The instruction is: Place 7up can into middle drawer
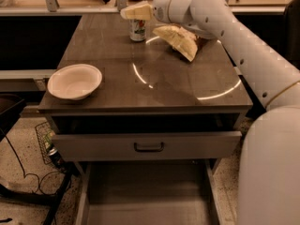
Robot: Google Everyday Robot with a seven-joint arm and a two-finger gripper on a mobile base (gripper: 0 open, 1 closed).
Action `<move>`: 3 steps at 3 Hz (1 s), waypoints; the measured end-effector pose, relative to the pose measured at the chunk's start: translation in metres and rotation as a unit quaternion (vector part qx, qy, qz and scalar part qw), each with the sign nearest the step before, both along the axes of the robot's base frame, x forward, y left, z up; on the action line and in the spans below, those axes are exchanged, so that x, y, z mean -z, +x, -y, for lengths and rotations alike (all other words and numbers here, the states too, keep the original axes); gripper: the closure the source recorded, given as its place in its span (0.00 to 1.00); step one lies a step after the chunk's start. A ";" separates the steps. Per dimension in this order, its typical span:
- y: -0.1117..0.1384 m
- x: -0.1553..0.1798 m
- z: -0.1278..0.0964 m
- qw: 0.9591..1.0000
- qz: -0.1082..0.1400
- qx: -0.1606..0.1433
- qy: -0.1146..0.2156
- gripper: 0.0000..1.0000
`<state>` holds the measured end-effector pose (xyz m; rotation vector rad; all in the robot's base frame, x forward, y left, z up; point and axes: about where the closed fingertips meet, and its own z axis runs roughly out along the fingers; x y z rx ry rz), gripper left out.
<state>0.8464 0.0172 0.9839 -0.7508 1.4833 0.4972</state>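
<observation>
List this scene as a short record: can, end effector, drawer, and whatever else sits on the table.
can: upright at the far side of the table, left of the bag
end effector: close over the can, contact unclear
drawer: pulled out below the table, nothing seen inside
bowl: near left of the table, empty
task: can not yet in drawer

One camera stands high at the front of the counter (178, 88), tilted down toward its far edge, near enough that the middle drawer (145, 193) runs off the bottom. The arm (243, 46) enters at right, perhaps from just beside the lens. The gripper (136, 11) sits over the 7up can (137, 30), far side.
</observation>
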 end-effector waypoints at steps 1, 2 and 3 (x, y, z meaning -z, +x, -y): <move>0.010 0.015 -0.018 1.000 -0.020 -0.013 0.014 0.00; 0.015 0.032 -0.036 0.999 -0.039 -0.022 0.025 0.00; 0.018 0.051 -0.041 0.997 -0.058 -0.020 0.038 0.00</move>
